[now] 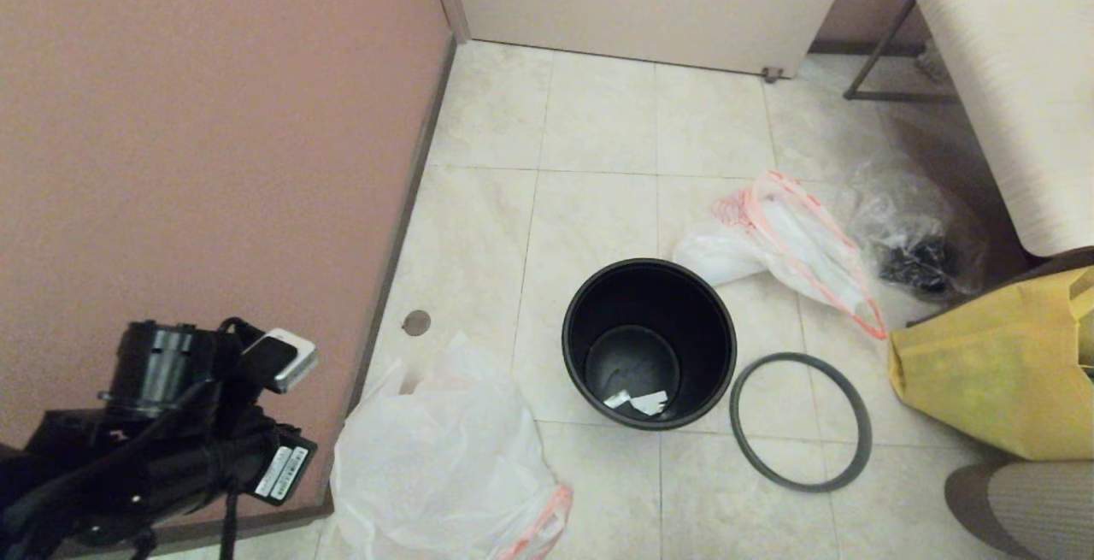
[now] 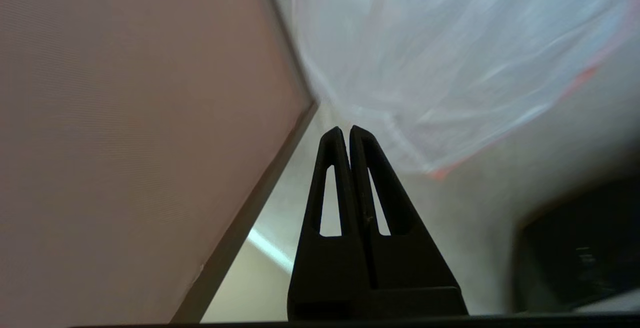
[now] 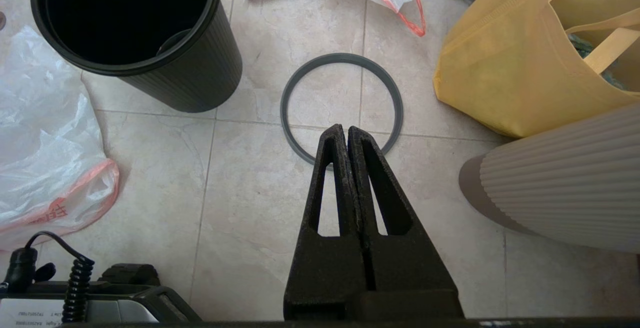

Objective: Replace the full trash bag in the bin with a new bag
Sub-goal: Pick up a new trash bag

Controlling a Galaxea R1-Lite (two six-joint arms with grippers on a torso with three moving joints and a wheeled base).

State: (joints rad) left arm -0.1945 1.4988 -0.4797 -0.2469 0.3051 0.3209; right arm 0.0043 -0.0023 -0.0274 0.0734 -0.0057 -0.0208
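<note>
empty bin [image 1: 649,343] mid-floor, grey hoop [image 1: 800,421] beside; left gripper [image 2: 346,132] pressed together near bag [image 1: 444,457] by wall; right gripper [image 3: 343,131] together above hoop.

Landmark: bin [image 1: 649,342], upright on the floor [image 1: 598,124].
- Scraps [image 1: 637,402]: inside the bin, on its base.
- Hoop [image 1: 801,421]: flat on the floor, just right of the bin, apart from it.
- Full bag [image 1: 791,239]: behind and right of the bin, near its rim.
- Clear bag [image 1: 914,231]: farther right, behind the full bag.
- Yellow bag [image 1: 991,372]: right of the hoop.
- New bag [image 1: 440,466]: left and in front of the bin, by the wall [image 1: 214,115].
- Left arm [image 1: 162,432]: far left, beyond the new bag.
</note>
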